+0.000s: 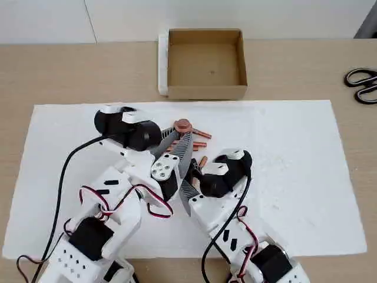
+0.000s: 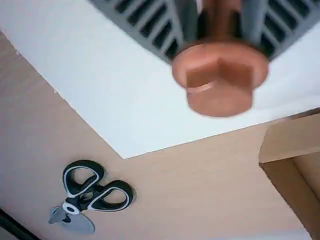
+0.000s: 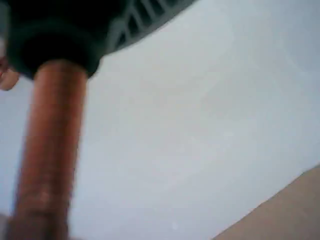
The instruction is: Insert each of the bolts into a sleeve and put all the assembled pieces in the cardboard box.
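The left claw is clenched on a copper bolt, its hex head jutting past the fingertips. Close beside it, the right claw grips a black sleeve. Loose copper pieces lie on the white sheet just beside the left claw's tip, with the cardboard box beyond them on the tabletop.

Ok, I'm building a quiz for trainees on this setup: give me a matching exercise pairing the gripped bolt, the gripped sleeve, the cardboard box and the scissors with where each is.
Things:
1 bolt
2 sleeve
3 cardboard box
4 scissors

Places:
A bare table, far right
B between the fingers of the left gripper
C empty, just beyond the white sheet
D between the fingers of the right gripper

Pairs: 1-B, 2-D, 3-C, 4-A
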You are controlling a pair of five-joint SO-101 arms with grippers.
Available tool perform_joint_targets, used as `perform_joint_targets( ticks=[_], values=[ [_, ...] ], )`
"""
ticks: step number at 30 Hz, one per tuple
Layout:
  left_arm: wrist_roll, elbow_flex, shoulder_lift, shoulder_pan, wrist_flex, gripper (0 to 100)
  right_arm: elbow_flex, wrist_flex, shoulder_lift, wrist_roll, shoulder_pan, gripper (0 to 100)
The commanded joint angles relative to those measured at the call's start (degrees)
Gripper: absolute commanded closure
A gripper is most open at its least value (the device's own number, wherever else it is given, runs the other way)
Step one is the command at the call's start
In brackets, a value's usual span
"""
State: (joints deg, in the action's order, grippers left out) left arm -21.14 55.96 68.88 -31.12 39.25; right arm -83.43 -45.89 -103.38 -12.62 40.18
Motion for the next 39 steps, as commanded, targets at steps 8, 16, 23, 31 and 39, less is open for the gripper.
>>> perform_joint_targets(
  ticks=[8,16,23,31,39],
  values=[
    [-0.6,-3.5,1.0,-0.3,1.1,99,0.4,1.5,-0.5,-0.4,-0.1,99.5],
    [-0.8,-3.2,1.0,-0.3,-0.6,99,0.4,1.5,-0.5,-0.4,0.0,99.5],
    [-0.8,-3.2,0.6,-0.3,-0.5,99,0.4,1.5,-0.5,-0.4,0.1,99.5],
    [-0.6,-2.6,0.5,0.0,-2.5,99,0.4,1.5,-0.4,-0.4,0.7,99.5],
    [-0.5,-2.1,0.5,0.0,-2.4,99,0.4,1.5,-0.4,-0.4,0.8,99.5]
  ],
)
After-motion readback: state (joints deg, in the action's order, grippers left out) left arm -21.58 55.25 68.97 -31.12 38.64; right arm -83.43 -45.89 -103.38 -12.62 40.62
